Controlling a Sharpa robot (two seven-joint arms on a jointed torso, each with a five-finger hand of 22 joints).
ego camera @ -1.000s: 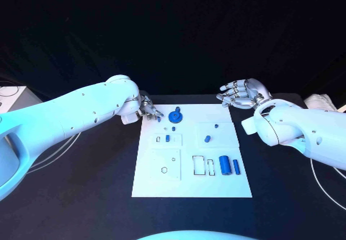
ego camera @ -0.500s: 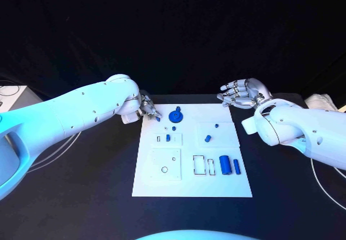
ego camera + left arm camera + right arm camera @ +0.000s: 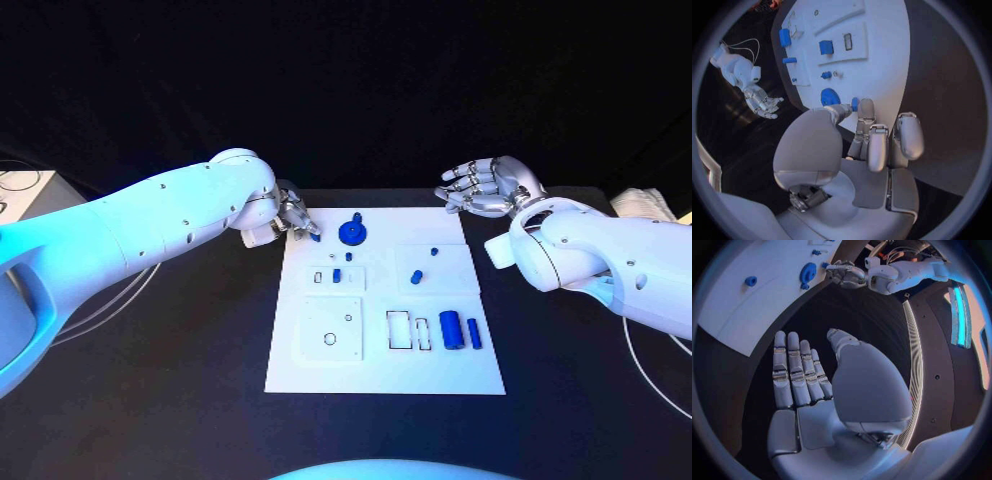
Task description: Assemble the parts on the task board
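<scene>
L hand (image 3: 294,219) hangs at the board's far-left corner, fingers curled in, a small blue part (image 3: 854,104) pinched at the tips. R hand (image 3: 483,187) held off to the side, fingers apart, holding nothing.

Board (image 3: 378,362), mid-frame: flat white, matt, plastic-looking. Parts, e.g. blue disc (image 3: 352,234) at board's top and cylinder (image 3: 449,329) lower right: smooth plastic, slight sheen. Table (image 3: 173,400): black, matt. Hands, left (image 3: 296,219) & right (image 3: 483,188): silvery, metal-looking, semi-gloss. Arms (image 3: 144,225): glossy white plastic shells.
</scene>
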